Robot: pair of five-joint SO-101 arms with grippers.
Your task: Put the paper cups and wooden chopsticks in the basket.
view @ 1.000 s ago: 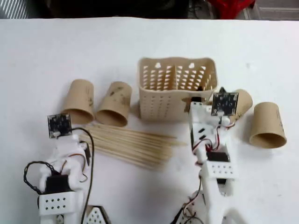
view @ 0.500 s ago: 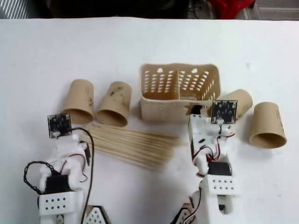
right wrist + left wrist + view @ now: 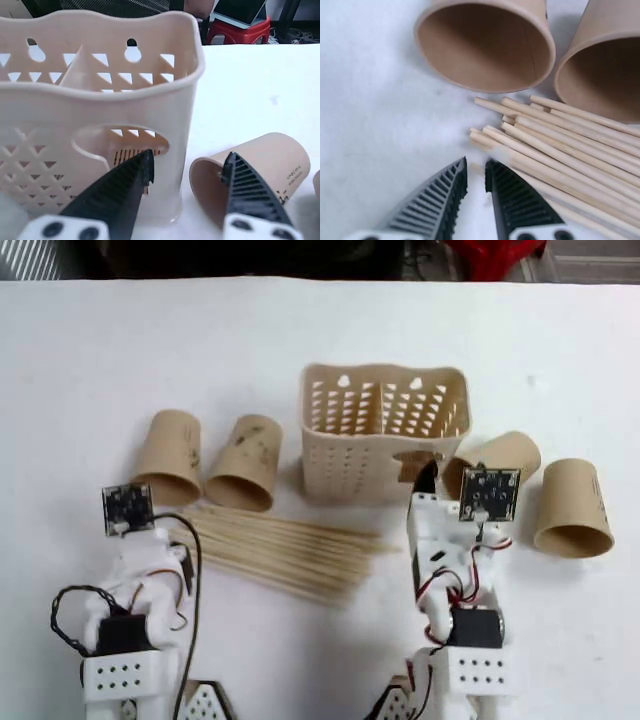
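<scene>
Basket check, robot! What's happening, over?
Left end effector barely open by chopsticks. Right end effector open between basket and cup. Four cups lying outside basket.

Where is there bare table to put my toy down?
Best: the wide bare table behind the basket and cups, up to the far edge. Crowded: the row of cups, chopsticks and basket, where the right pincer sits.

A flat white tabletop (image 3: pixel 300 320) is stretching across the whole scene, reaching nearly to the far edge of the high view. Beyond it a dark strip of room is running along. A bright red plastic stool (image 3: pixel 495 252) is standing there toward the right, and a pale grey slatted panel (image 3: pixel 25 258) is showing at the left corner. From the right wrist, a dark flat slab with a pale edge (image 3: pixel 242 9) is sitting right by the stool.
</scene>
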